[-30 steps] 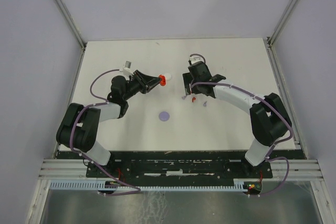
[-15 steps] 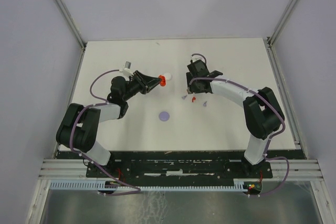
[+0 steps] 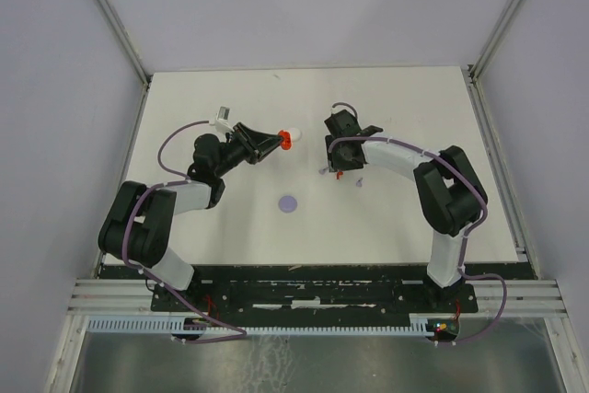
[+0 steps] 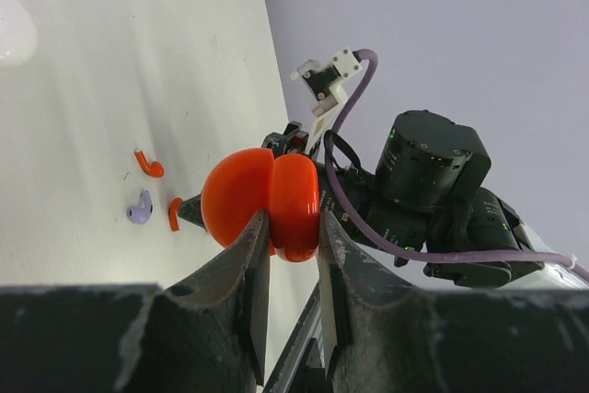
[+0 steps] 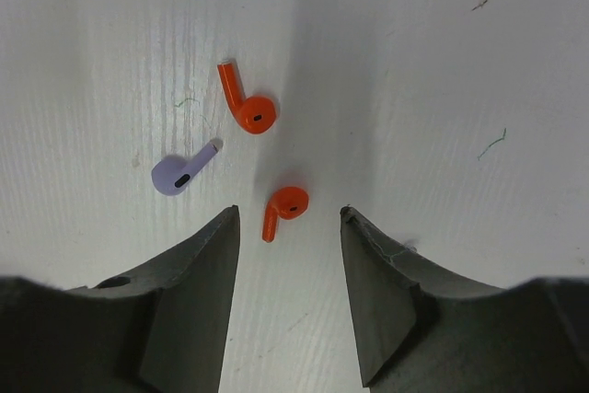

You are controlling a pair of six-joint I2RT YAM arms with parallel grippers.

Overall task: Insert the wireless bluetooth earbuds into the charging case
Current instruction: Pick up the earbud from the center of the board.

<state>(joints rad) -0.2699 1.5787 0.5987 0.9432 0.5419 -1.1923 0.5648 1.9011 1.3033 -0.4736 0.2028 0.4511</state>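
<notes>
Red plastic fills the left gripper (image 4: 291,225). Its fingers (image 4: 241,273) are pressed onto the two sides of a round red case (image 4: 244,200), and the groove between the case's halves shows just past the fingertips. A white rounded piece (image 3: 293,132) sits just beyond the case. A purple disc (image 3: 289,202) lies well apart on the table (image 3: 405,218), back toward the arm bases.

The loose earbuds are on the right, well away from the left fingers, so the right arm is much the nearer one. The right gripper (image 5: 288,223) hangs directly over them with its fingers (image 5: 198,292) partly spread, holding nothing and touching nothing that I can see.

One red earbud (image 5: 283,209) lies on the table in the gap between those fingers, a little off centre. Its stem slants back toward the wrist, so its long axis runs mostly along the fingers. A pinch would probably catch it across the stem.

A purple earbud (image 5: 180,170) lies just ahead of the finger nearer the stem tip. A second red earbud (image 5: 247,106) lies further ahead, past both tips.
</notes>
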